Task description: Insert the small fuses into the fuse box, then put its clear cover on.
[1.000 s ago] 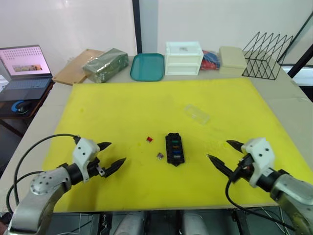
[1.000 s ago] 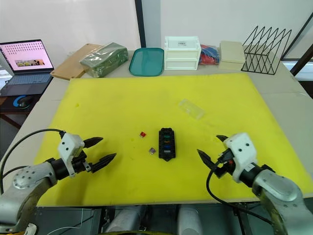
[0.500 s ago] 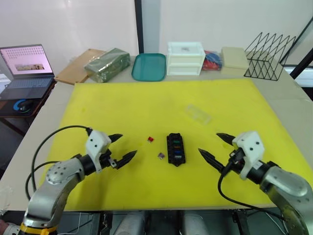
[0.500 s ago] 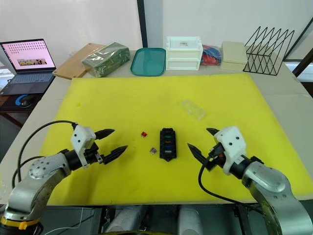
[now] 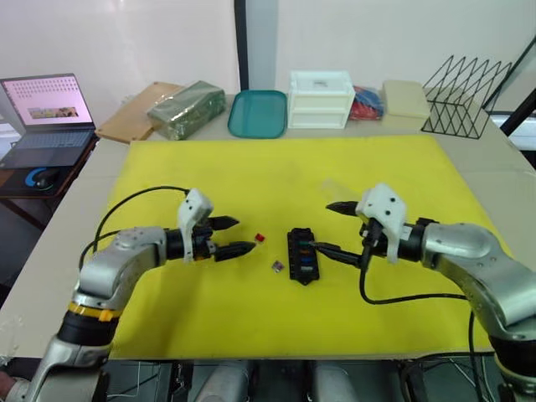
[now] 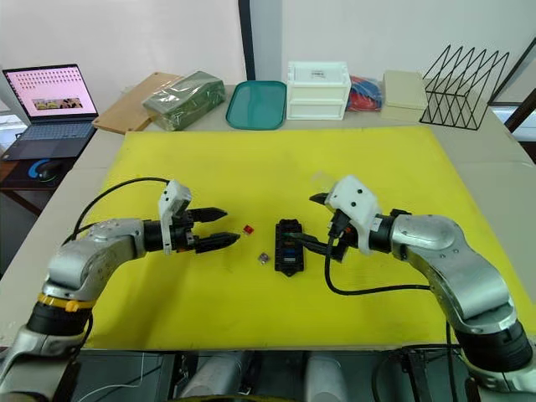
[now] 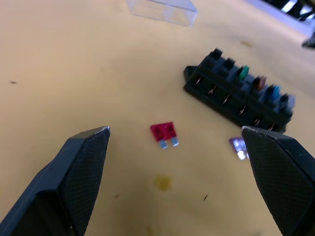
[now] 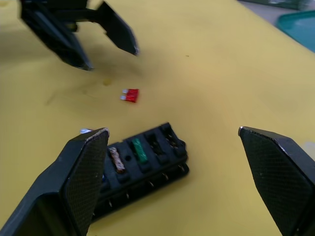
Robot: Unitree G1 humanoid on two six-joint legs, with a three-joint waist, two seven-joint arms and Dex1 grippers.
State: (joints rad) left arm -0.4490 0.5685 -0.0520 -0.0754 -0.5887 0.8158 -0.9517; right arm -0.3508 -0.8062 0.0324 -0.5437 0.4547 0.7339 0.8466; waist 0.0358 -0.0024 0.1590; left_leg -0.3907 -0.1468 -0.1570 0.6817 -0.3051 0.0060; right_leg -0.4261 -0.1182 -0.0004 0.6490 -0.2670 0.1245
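Black fuse box [image 5: 301, 255] lies mid-mat on the yellow mat [image 5: 251, 176], some fuses seated. Red fuse [image 5: 259, 238] and purple fuse [image 5: 275, 266] lie loose beside it. Both grippers, left [image 5: 239, 235] and right [image 5: 323, 226], flank it with fingers spread apart. Clear cover [image 7: 160, 9] sits farther back.

Both tools [image 6: 219, 228] [image 6: 316, 221] open — flanking fuse box [image 6: 288, 246], seemingly untouched.

**Lighting and picture quality**

Bright, even overhead light; soft short shadows under both arms on the yellow mat [image 5: 251, 176]. Wall behind washed out. Wrist views: fingers [image 7: 83, 162] blurred up close, fuse box [image 8: 142, 167] soft (warm cast in the left wrist view).
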